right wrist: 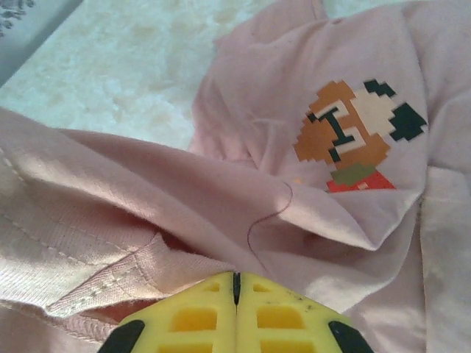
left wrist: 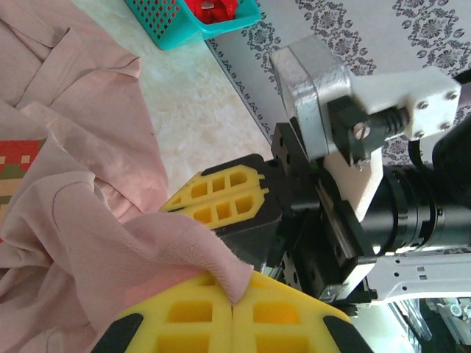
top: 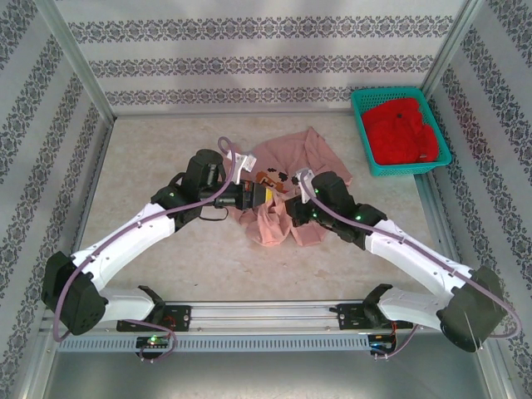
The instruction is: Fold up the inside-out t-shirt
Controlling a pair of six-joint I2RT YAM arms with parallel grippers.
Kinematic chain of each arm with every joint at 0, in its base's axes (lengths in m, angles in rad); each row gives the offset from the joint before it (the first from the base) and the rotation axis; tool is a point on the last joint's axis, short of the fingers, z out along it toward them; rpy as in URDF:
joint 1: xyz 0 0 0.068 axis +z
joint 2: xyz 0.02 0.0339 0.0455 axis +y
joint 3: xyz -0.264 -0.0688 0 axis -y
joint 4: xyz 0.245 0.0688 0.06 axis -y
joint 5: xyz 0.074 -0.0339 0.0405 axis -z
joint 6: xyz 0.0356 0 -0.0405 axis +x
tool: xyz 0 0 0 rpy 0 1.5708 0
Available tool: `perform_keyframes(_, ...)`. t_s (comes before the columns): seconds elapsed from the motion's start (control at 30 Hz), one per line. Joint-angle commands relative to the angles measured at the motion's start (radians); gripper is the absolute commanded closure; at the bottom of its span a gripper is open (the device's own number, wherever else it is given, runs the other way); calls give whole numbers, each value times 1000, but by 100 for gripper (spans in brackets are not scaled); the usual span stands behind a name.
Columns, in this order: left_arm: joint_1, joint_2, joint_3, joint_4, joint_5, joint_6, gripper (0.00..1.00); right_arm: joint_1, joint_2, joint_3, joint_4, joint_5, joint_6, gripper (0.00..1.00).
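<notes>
The inside-out t-shirt is a dusty pink cloth lying crumpled at the middle of the table, with a pixel-figure print facing up. My left gripper reaches in from the left and is shut on a fold of its hem; the closed yellow fingertips pinch the cloth edge. My right gripper comes in from the right, close beside the left one. It is shut on a seamed edge of the t-shirt, pads pressed together. Cloth drapes over the left gripper's tips.
A teal basket holding a bright red garment stands at the back right, near the patterned wall. Metal frame posts line both sides. The right gripper's body sits very close to my left fingers.
</notes>
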Motion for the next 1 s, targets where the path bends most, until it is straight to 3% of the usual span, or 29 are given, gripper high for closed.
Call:
perform_keyframes(0.0, -14, -32, -9, -7, -18, 29, 100, -24, -28, -37, 74, -212, 6, 100)
perform_keyframes(0.07, -14, -33, -8, -6, -24, 27, 100, -29, -43, -45, 57, -247, -3, 97)
perform_keyframes(0.27, -14, -32, -6, 2, -16, 21, 100, -22, -63, -78, 61, -263, -24, 71)
perform_keyframes(0.4, -14, -31, -5, 3, -15, 17, 100, 2, -34, -81, 82, -265, -32, 65)
perform_keyframes(0.5, -14, -33, -7, 3, -16, 17, 100, 11, 8, -68, 98, -268, -34, 67)
perform_keyframes(0.63, -15, -44, -10, -42, -81, 43, 100, -7, -10, -54, 113, -307, -13, 100)
perform_keyframes(0.8, -12, -64, -18, -163, -406, 110, 98, -77, -100, -136, 318, -562, 143, 100)
perform_keyframes(0.97, -12, -23, -2, -197, -391, 179, 83, -98, -108, -176, 460, -648, 252, 100)
